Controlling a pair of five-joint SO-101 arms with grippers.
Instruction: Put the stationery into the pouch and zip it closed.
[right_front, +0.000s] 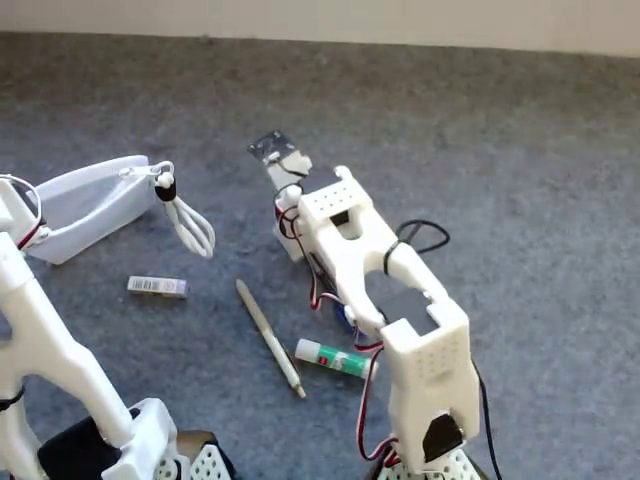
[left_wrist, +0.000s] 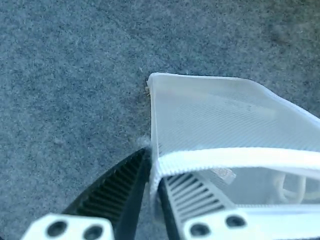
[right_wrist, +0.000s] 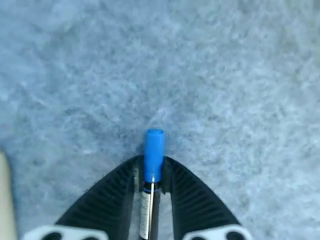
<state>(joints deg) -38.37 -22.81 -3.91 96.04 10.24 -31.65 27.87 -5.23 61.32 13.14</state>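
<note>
At ten o'clock the left gripper (left_wrist: 152, 167) clamped the pouch (left_wrist: 215, 115); the right gripper's (right_wrist: 152, 165) narrowly pinched blue-capped pen (right_wrist: 154, 145) might slip.

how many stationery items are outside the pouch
4: a small labelled white bar near the pouch, a slim pen beside it, a glue stick by the pen's tip, and a blue-capped pen in the right gripper. The pouch may hide more.

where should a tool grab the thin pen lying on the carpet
Take the thin pen at mid-shaft, coming straight down from above with the grip set across its length. It lies flat and diagonal on the carpet, slender, with bare carpet along both long sides; the glue stick sits near one tip, so the middle is likely safer.
</note>
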